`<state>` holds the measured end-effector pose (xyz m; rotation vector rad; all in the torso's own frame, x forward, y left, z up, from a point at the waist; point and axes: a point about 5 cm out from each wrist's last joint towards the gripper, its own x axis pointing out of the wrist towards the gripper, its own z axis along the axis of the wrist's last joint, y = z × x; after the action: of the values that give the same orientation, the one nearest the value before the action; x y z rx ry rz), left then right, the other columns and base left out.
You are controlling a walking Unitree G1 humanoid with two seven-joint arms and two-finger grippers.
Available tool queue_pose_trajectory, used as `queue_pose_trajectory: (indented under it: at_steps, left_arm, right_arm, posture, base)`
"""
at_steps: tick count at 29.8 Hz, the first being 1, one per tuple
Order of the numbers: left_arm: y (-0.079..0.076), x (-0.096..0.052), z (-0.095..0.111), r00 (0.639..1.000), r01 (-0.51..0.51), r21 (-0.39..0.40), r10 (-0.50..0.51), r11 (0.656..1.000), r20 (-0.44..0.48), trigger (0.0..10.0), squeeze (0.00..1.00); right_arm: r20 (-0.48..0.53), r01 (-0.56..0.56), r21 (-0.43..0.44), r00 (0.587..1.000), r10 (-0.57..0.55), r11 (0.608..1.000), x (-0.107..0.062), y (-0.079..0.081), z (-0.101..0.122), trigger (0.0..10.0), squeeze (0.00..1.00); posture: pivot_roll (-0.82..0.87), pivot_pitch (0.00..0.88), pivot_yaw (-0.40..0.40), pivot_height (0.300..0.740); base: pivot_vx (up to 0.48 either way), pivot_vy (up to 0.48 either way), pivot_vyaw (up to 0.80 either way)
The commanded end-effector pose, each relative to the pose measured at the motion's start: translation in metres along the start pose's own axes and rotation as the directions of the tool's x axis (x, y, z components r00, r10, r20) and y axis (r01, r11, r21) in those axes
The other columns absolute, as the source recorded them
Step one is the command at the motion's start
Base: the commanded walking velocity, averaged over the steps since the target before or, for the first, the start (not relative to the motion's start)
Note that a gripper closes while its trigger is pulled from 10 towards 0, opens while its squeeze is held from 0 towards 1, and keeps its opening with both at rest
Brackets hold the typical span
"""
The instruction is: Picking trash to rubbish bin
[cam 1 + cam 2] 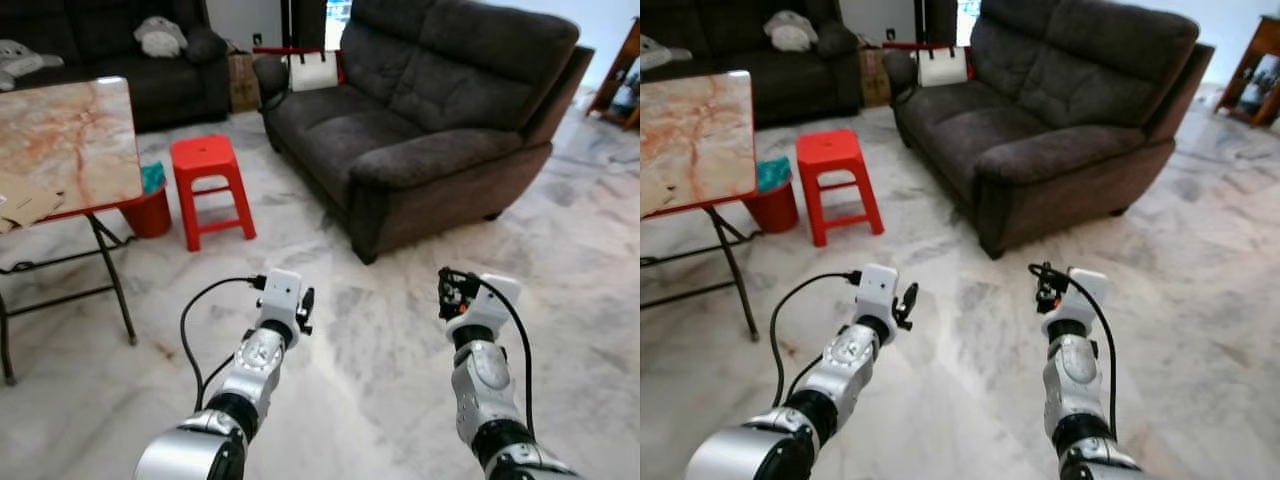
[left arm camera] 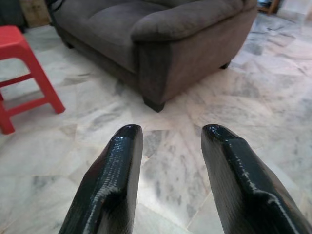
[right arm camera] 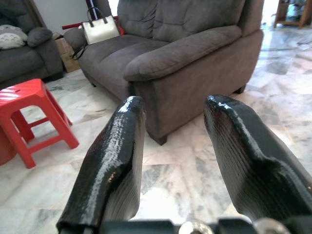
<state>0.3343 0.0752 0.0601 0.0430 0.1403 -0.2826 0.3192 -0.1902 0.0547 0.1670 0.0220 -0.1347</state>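
A small red rubbish bin (image 1: pixel 150 212) with something teal in its top stands on the floor under the folding table's right edge. Brown paper scraps (image 1: pixel 25 200) lie on the near corner of the table. Both arms are raised in front of me over bare marble floor. My left gripper (image 2: pixel 168 131) is open with nothing between its fingers, and it points at the grey sofa's near corner. My right gripper (image 3: pixel 170 105) is open too and holds nothing, facing the same sofa arm. In the left eye view the left gripper (image 1: pixel 304 306) and right gripper (image 1: pixel 450 292) hang well right of the bin.
A marble-topped folding table (image 1: pixel 70 140) stands at the left on thin black legs. A red plastic stool (image 1: pixel 210 185) sits beside the bin. A grey sofa (image 1: pixel 430 110) with a white handbag (image 1: pixel 313 70) lies ahead, a dark sofa (image 1: pixel 120 60) is at the back left, and open marble floor (image 1: pixel 380 350) lies between.
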Motion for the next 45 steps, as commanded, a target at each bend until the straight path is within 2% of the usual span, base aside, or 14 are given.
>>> queue_pose_trajectory:
  at_steps: [1,6,9,18,31,45]
  left_arm:
    - [-0.0008,0.0001,0.0005,1.000,0.000,-0.001,0.000,1.000,0.004,10.0,0.00]
    - [-0.0022,0.0004,0.0005,1.000,0.006,0.001,-0.006,1.000,0.001,10.0,0.00]
    - [0.0017,0.0000,-0.0019,1.000,-0.022,-0.001,0.022,1.000,-0.020,10.0,0.00]
    - [0.0010,0.0002,-0.0012,1.000,-0.021,-0.008,0.021,1.000,-0.016,10.0,0.00]
    - [0.0025,0.0007,0.0000,0.999,-0.029,0.000,0.029,1.000,-0.014,10.0,0.00]
    - [0.0059,0.0024,0.0047,1.000,-0.028,0.038,0.028,0.999,0.003,10.0,0.00]
  right_arm:
    - [-0.010,0.010,0.008,1.000,-0.010,1.000,0.0000,-0.0027,-0.0004,10.0,0.00]
    - [-0.009,-0.002,-0.010,1.000,0.002,1.000,-0.0003,-0.0022,-0.0004,10.0,0.00]
    - [-0.009,-0.006,-0.006,1.000,0.006,1.000,-0.0004,-0.0023,-0.0005,10.0,0.00]
    - [-0.015,-0.021,-0.013,1.000,0.021,1.000,-0.0007,-0.0007,-0.0015,10.0,0.00]
    - [-0.015,-0.038,-0.010,0.999,0.038,0.999,-0.0001,0.0022,-0.0012,10.0,0.00]
    - [-0.023,-0.044,-0.005,0.999,0.043,0.999,-0.0003,0.0052,-0.0027,10.0,0.00]
  posture:
    - [0.03,0.045,-0.034,0.740]
    - [0.03,0.046,-0.037,0.740]
    - [0.03,0.049,-0.040,0.740]
    - [0.03,0.049,-0.042,0.740]
    - [0.04,0.049,-0.040,0.740]
    - [0.05,0.052,-0.034,0.740]
  base:
    - [0.000,0.000,0.00]
    - [0.000,0.000,0.42]
    - [0.284,0.000,0.78]
    - [0.309,0.000,0.19]
    - [0.310,0.000,0.76]
    - [0.309,0.000,0.06]
